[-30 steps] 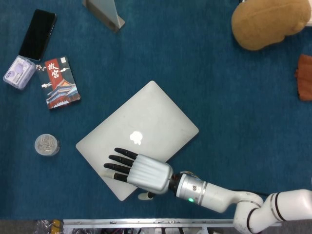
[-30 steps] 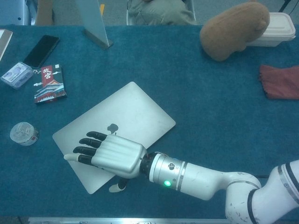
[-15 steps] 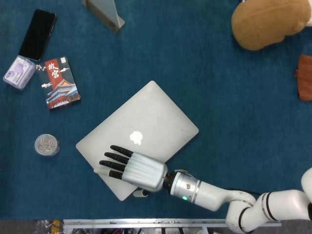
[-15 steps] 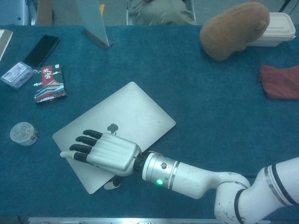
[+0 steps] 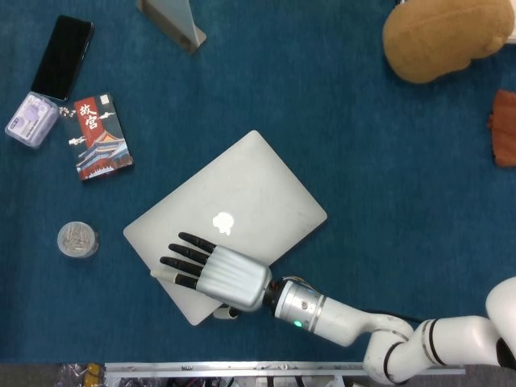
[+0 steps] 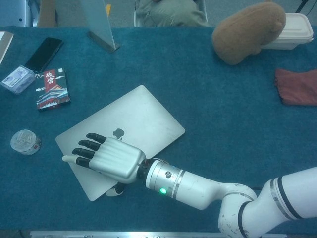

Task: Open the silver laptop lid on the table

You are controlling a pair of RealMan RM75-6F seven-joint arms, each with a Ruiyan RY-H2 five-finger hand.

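The silver laptop (image 5: 250, 189) (image 6: 138, 116) lies closed and turned at an angle in the middle of the blue table. My right hand (image 5: 222, 276) (image 6: 106, 158) rests on its near corner, dark fingers (image 5: 184, 256) spread flat on the lid beside the logo. The thumb tip (image 5: 226, 313) (image 6: 115, 191) shows just below the laptop's front edge, touching it. Whether the lid has parted from the base cannot be seen. My left hand appears in neither view.
At the far left lie a black phone (image 5: 62, 56), a clear small box (image 5: 31, 119) and a printed booklet (image 5: 101, 137); a round clear container (image 5: 77, 239) sits left of the laptop. A brown plush (image 5: 443, 36), a red cloth (image 5: 504, 129) and a grey stand (image 5: 173, 20) stand further back.
My right hand has slid leftward along the laptop's near edge, toward its left corner. The laptop has shifted slightly away and to the left under it.
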